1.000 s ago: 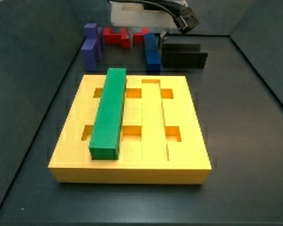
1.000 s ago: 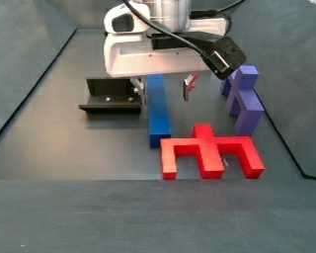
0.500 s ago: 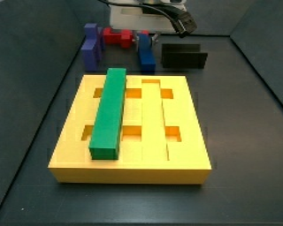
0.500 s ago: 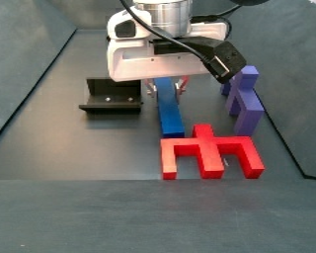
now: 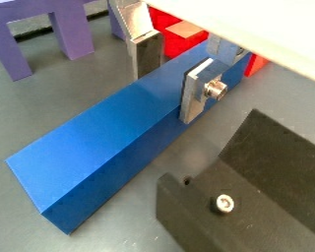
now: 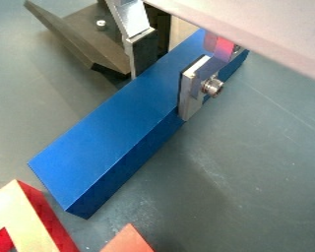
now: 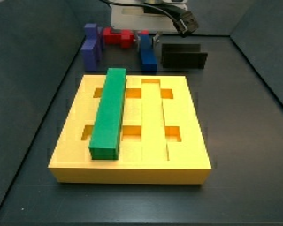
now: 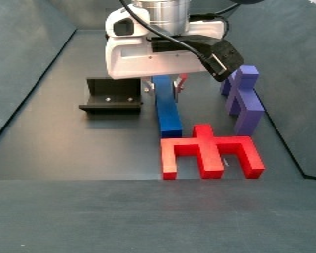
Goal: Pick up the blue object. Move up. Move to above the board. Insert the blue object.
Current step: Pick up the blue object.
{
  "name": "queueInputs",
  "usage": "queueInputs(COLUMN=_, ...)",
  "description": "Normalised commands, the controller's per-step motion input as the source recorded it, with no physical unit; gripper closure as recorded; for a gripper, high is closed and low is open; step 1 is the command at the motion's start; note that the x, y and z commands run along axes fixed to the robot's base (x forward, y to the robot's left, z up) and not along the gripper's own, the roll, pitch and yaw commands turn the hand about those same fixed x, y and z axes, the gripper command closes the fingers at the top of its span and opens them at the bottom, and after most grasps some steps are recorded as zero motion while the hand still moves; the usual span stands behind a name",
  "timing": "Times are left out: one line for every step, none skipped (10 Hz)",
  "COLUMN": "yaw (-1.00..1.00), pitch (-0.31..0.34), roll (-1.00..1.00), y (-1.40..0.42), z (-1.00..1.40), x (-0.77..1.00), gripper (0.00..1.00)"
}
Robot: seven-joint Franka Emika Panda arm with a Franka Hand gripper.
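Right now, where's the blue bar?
The blue bar lies on the floor between the fixture and the purple block, the red piece at its end. The pincer straddles it.

Green bar (image 7: 110, 113) on yellow board; red piece (image 8: 209, 154), purple block (image 8: 244, 98), black fixture (image 8: 112, 96) on dark floor.

Gripper (image 5: 169, 67) is down low at the tabletop, jaws closed on the blue object, one silver finger (image 6: 197, 87) on each side.
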Motion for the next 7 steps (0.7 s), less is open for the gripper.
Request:
queueInputs(yaw=0.0, pitch=0.0, roll=0.0, y=0.0, z=0.0, x=0.0, gripper=1.0)
queueInputs(yaw=0.0, pitch=0.0, roll=0.0, y=0.0, z=0.0, x=0.0, gripper=1.0)
queueInputs(yaw=0.0, pitch=0.0, roll=0.0, y=0.0, z=0.0, x=0.0, gripper=1.0)
queueInputs(yaw=0.0, pitch=0.0, roll=0.0, y=0.0, z=0.0, x=0.0, gripper=1.0)
queueInputs(yaw=0.0, pitch=0.0, roll=0.0, y=0.0, z=0.0, x=0.0, gripper=1.0)
queueInputs(yaw=0.0, pitch=0.0, roll=0.0, y=0.0, z=0.0, x=0.0, gripper=1.0)
queueInputs(yaw=0.0, pitch=0.0, roll=0.0, y=0.0, z=0.0, x=0.0, gripper=1.0)
